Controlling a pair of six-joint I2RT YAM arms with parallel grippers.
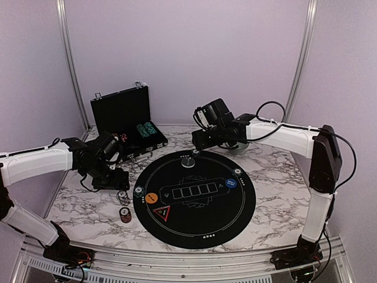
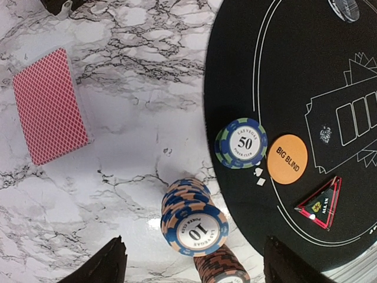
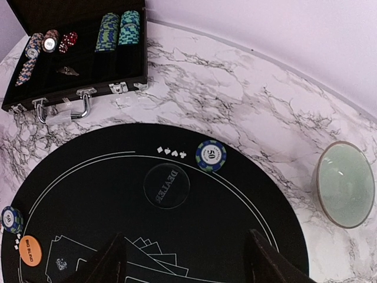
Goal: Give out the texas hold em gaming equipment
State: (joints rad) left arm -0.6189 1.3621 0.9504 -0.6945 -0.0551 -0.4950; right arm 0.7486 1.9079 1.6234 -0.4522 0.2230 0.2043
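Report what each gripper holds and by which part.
Nothing is held. The left gripper is open near the chip stacks, not touching; the right gripper is open above the mat.

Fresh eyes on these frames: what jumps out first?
The round black poker mat fills the middle of the marble table, with an orange Big Blind disc and a 50 chip near its left edge. An open black case holding chips sits at the far left, and a red-backed card deck lies on the marble left of the mat.
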